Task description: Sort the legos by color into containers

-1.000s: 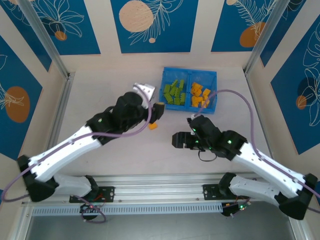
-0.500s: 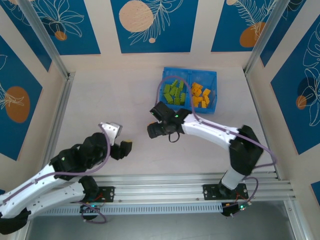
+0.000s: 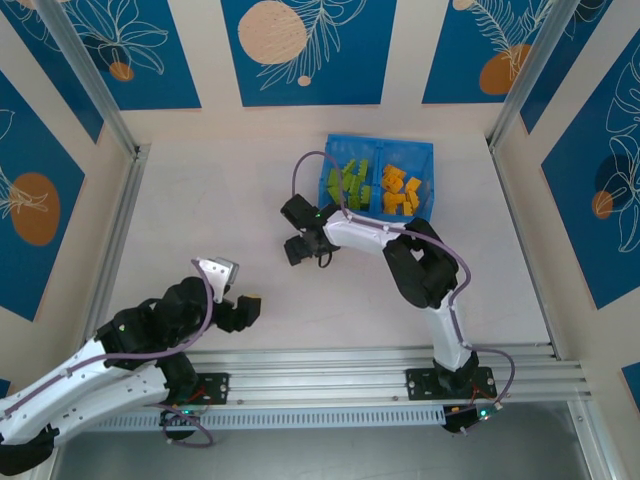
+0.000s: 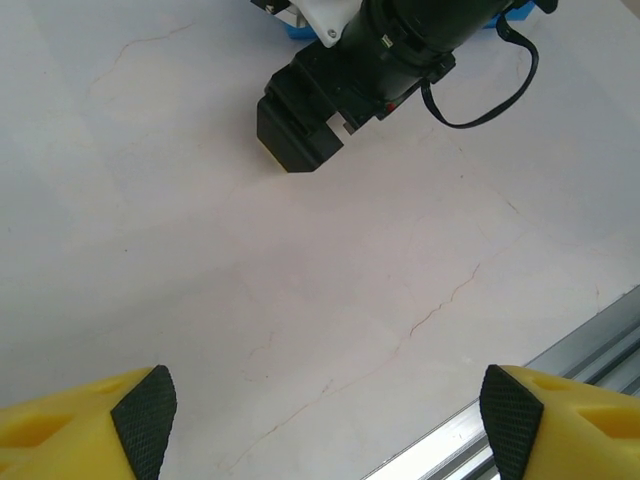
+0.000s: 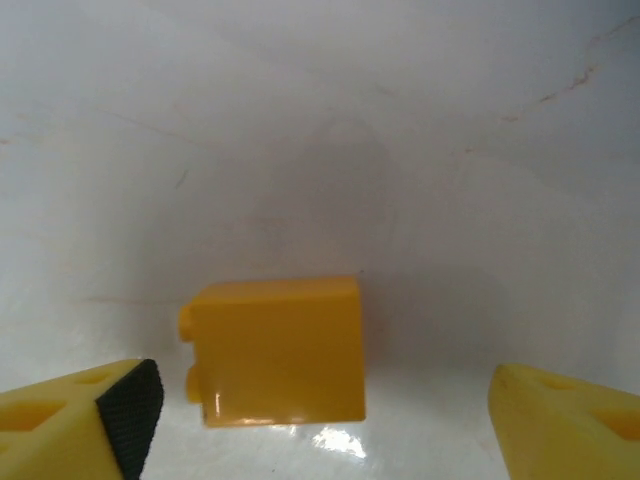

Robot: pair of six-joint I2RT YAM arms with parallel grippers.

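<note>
Lego (image 5: 275,350) on table (image 5: 320,120), right jaws open

A pale table (image 3: 210,200) was seen, its surface marked by thin hairline cracks (image 4: 440,300). An aluminium rail (image 3: 330,362) was laid along the table's near edge. Slanted metal posts (image 3: 85,75) were set at its far left and far right corners. The beige walls (image 3: 210,60) behind and beside the table were hung with blue panels (image 3: 305,80), on which white leaf outlines and pale orange discs (image 3: 272,32) were printed.
</note>
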